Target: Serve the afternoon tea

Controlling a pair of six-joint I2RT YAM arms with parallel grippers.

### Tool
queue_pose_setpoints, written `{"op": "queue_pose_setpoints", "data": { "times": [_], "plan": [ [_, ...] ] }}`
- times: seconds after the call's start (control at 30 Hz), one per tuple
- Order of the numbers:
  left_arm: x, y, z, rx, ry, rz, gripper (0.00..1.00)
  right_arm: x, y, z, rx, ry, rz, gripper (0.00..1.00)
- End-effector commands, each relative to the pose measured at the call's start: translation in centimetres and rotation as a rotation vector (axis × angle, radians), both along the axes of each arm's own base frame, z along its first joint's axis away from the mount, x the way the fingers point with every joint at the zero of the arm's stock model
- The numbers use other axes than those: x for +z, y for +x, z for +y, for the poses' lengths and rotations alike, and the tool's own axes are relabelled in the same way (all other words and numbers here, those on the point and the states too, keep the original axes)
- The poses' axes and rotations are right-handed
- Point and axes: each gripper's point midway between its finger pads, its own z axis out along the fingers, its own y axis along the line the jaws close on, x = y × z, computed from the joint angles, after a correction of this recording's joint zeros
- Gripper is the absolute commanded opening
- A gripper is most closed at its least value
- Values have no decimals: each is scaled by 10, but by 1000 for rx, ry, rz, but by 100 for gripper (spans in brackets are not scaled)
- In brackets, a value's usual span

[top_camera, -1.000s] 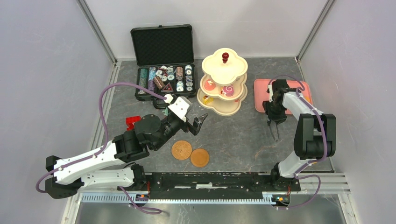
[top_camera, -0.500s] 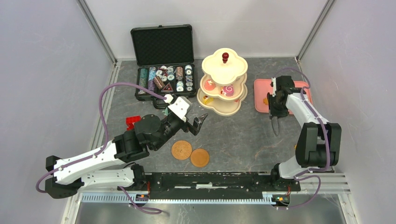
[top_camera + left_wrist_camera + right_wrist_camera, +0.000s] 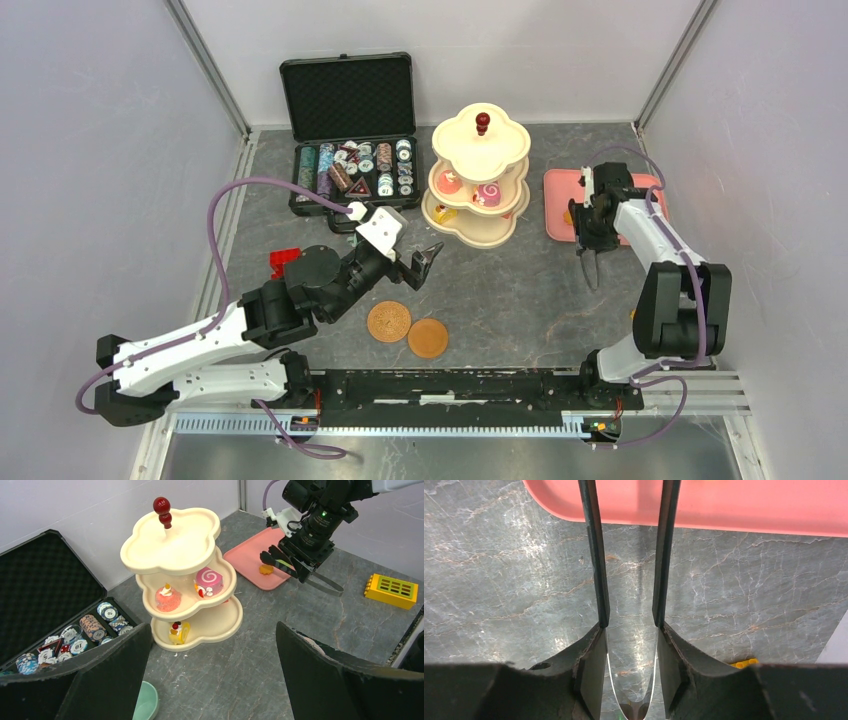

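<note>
The cream three-tier stand with a red knob holds a pink swirl pastry, a pink cake and a yellow roll. An orange pastry lies on the pink tray. Two brown saucers sit side by side near the front. My left gripper hovers open and empty in front of the stand, with a teal cup just below its left finger. My right gripper is shut on metal tongs, whose black tips reach the tray's near edge.
An open black case of poker chips stands at the back left. A red toy car lies beside my left arm. A yellow block sits at the right, next to the right arm. Walls close in both sides.
My right gripper raised the tongs slightly at the pink tray, and is still moving. The left arm has barely shifted.
</note>
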Motion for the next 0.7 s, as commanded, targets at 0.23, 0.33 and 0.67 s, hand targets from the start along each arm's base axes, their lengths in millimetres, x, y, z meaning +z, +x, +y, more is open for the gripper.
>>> {"op": "queue_pose_setpoints", "data": {
  "times": [0.23,0.33,0.67],
  "plan": [
    [13,0,2,13,-67,-4,100,-7,12,-6,41,-31,4,50],
    [12,-1,2,10,-67,-3,100,-11,14,-6,39,-33,14,52],
    [11,0,1,12,-60,-3,100,-22,18,-4,35,-18,32,55]
  ]
}}
